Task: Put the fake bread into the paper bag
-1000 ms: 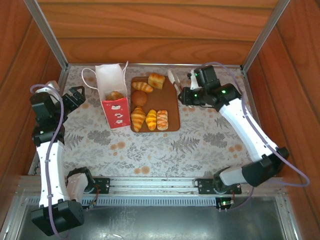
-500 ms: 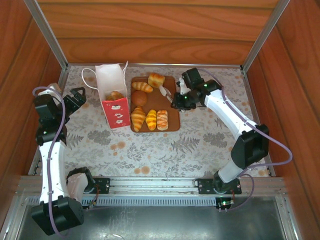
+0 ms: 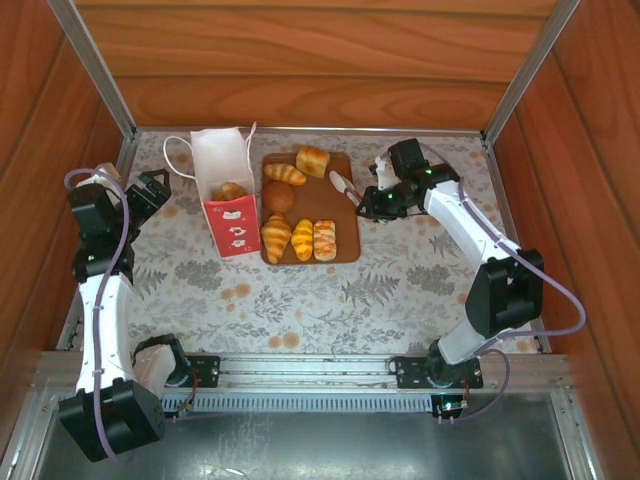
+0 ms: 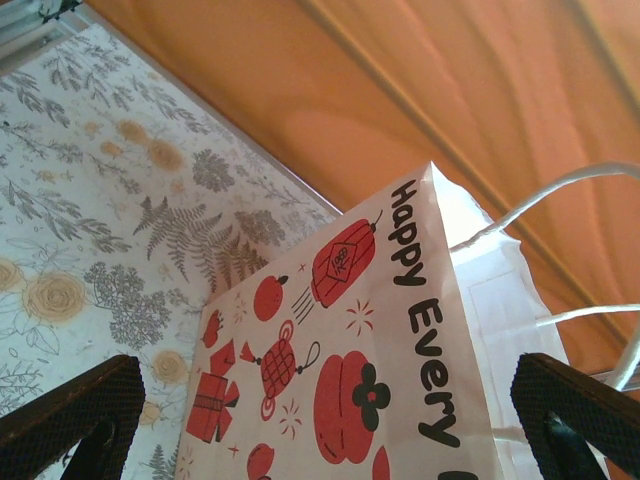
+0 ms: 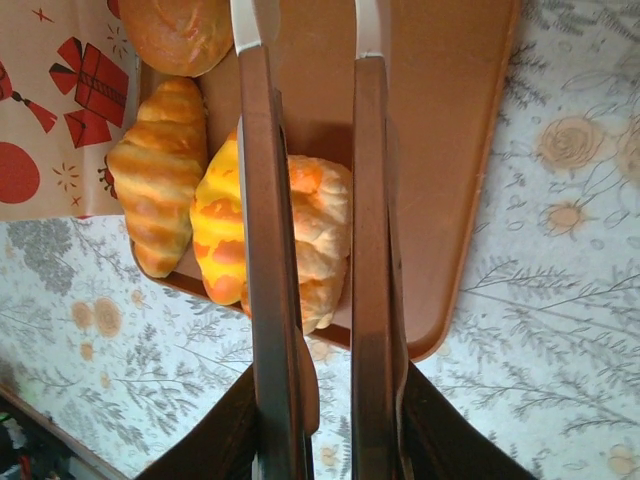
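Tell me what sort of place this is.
Probably a robot test bench staged as a bakery counter: wooden walls box in a floral-covered table, with toy bread on a board beside a paper bag.

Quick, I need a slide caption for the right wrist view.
Right gripper holds the tongs, arms apart, in front of striped rolls on the brown board; paper bag at upper left.

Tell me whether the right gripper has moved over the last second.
Yes. The right gripper, holding the tongs, swung left over the brown board's right edge, then drew back right, and now sits just off that edge.
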### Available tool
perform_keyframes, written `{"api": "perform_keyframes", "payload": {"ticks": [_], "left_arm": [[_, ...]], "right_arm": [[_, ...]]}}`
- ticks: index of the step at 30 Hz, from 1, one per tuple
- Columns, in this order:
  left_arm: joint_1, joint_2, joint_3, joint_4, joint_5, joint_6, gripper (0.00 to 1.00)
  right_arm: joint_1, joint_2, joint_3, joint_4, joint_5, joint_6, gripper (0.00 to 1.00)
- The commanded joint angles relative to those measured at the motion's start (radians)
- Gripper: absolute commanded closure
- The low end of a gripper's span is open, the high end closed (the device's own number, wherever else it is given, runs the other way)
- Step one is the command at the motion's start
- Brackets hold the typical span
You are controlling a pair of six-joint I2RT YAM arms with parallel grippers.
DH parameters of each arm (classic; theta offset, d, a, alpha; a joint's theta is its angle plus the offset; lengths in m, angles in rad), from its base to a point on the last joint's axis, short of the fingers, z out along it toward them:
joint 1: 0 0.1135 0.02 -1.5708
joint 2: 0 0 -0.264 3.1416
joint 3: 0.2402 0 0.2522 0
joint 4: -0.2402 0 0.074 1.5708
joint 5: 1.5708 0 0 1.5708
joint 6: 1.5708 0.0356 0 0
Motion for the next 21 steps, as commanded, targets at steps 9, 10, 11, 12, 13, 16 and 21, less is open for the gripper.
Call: {"api": "perform_keyframes", "payload": {"ticks": [9, 10, 11, 12, 13, 16, 21], "left_arm": [[0.007, 0.019, 0.018, 0.027, -0.023, -0.036, 0.00], [0.007, 0.021, 0.018, 0.029, -0.025, -0.036, 0.00], [0.006, 0.022, 0.017, 0.030, -0.027, -0.036, 0.00], [0.007, 0.025, 0.015, 0.033, -0.029, -0.036, 0.00], [0.007, 0.028, 0.014, 0.035, -0.030, -0.036, 0.00], [0.006, 0.030, 0.015, 0.036, -0.029, -0.029, 0.00], [0.006, 0.022, 0.011, 0.035, -0.037, -0.021, 0.00]], "right_arm": [[-0.024, 0.093, 0.189, -0.241, 0.012, -0.131, 0.68], [-0.022, 0.096, 0.204, -0.289, -0.009, -0.091, 0.68], [-0.021, 0.091, 0.205, -0.310, -0.027, -0.048, 0.68], [-0.015, 0.078, 0.194, -0.323, -0.045, -0.009, 0.68], [-0.005, 0.067, 0.173, -0.322, -0.052, 0.025, 0.68], [0.034, -0.024, 0.107, -0.302, -0.069, 0.107, 0.68], [0.085, -0.114, 0.004, -0.303, -0.053, 0.194, 0.64]]}}
